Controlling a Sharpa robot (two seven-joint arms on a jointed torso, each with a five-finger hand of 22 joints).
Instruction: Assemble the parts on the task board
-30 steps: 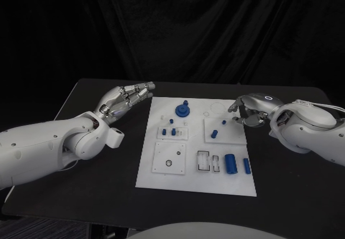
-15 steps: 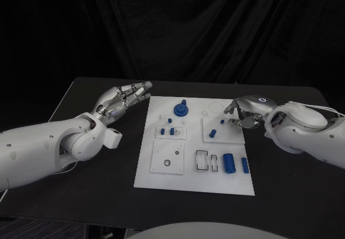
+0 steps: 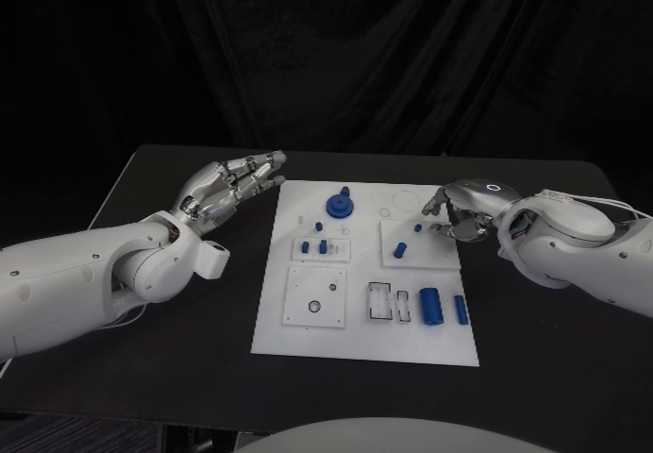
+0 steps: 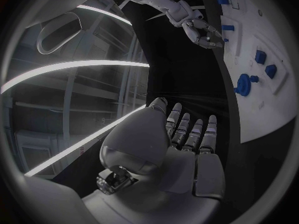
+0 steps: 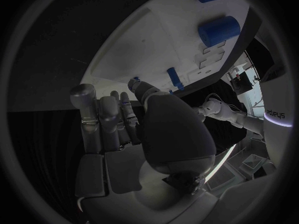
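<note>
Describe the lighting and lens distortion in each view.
Head view: undistorted; the white task board is bright against the black table and dark curtain. Left wrist view: fisheye circle bends the board's edge; bright light strips curve behind the left hand. Right wrist view: same fisheye bend; the right hand is dim and grey, and the blue cylinder on the board is dim too.
</note>
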